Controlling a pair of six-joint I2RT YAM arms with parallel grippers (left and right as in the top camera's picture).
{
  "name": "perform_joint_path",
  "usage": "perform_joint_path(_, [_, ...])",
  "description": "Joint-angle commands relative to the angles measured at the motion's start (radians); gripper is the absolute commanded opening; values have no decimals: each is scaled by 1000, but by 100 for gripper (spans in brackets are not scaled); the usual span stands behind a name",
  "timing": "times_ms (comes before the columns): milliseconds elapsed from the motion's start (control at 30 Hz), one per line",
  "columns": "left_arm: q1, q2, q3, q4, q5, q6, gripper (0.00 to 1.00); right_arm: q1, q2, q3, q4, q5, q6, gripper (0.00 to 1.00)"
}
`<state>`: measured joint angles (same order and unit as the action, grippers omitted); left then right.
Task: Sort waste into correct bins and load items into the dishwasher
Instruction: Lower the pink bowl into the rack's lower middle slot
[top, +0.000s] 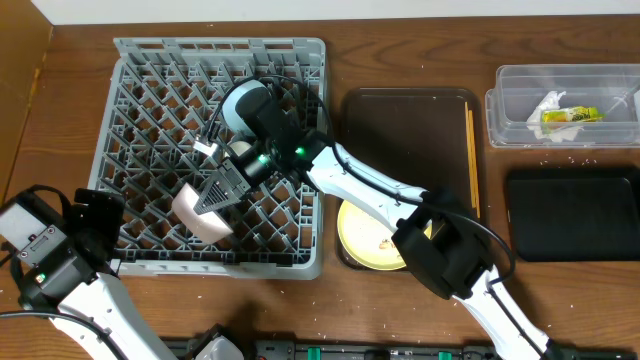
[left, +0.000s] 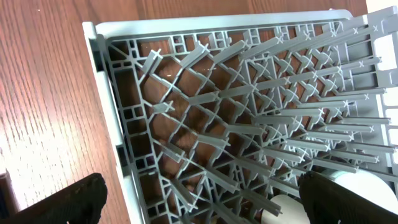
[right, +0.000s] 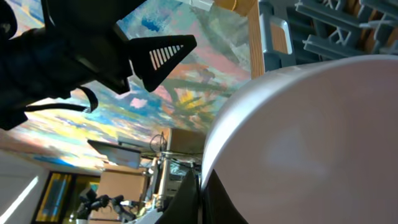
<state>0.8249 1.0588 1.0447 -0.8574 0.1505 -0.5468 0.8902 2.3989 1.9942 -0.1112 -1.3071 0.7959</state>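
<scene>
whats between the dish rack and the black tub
In the overhead view, the dark-brown tray with chopsticks along its right edge, and the yellow plate on its near-left part.

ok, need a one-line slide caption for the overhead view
Right arm's fingers lower a pale pink-white bowl into the grey dish rack; yellow plate waits beside it.

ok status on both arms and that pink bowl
Right gripper shut on pink-white bowl, over the dish rack. Left gripper open, empty, at rack's near-left corner. Nothing in the way.
</scene>
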Motion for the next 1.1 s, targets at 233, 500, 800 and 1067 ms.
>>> perform_joint_path(233, [6, -1, 24, -2, -3, -1, 100, -51, -2, 7, -98, 124, -23, 9])
perform_joint_path(500, [6, -1, 23, -2, -3, -1, 100, -105, -108, 7, -408, 467, -221, 21])
perform_joint_path(800, [6, -1, 23, -2, -3, -1, 100, -104, -312, 7, -597, 873, -309, 45])
perform_joint_path(1067, [6, -1, 24, -2, -3, -1, 100, -80, -333, 6, -632, 850, -365, 23])
